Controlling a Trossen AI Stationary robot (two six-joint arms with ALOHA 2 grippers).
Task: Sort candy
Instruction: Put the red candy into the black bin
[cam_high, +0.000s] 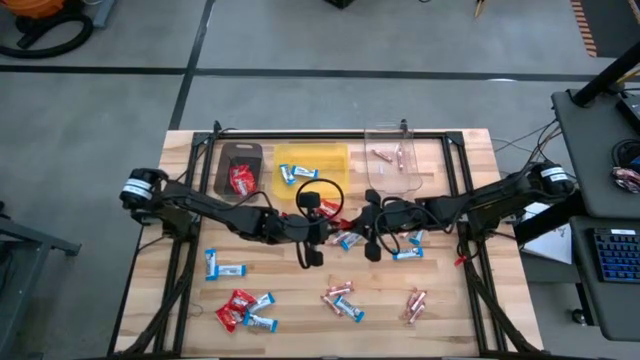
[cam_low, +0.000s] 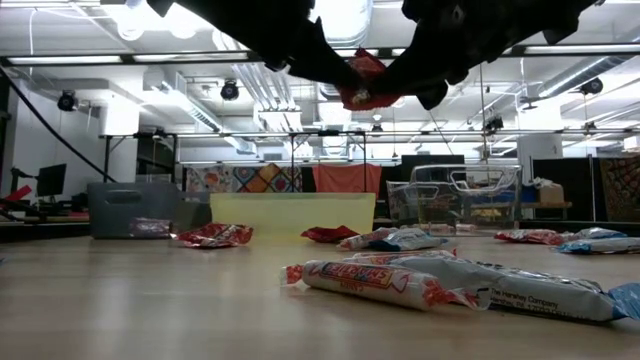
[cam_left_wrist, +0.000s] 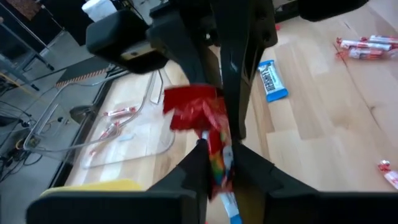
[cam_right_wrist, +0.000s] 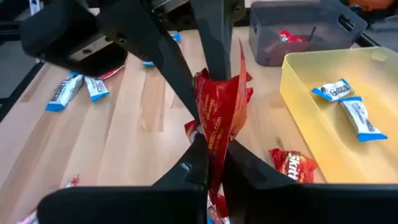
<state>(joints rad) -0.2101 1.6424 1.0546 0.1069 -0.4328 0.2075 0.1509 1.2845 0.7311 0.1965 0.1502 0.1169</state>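
We look down on a grey concrete floor (cam_high: 300, 90) crossed by dark lines, around a light wooden worktop (cam_high: 300, 300). Off its right edge stands a dark desk (cam_high: 600, 150) with a keyboard (cam_high: 612, 255). At table height we see a white ceiling (cam_low: 90, 40) with ducts, bright lamps (cam_low: 345, 15) and patterned hangings (cam_low: 255, 180) on the far wall.
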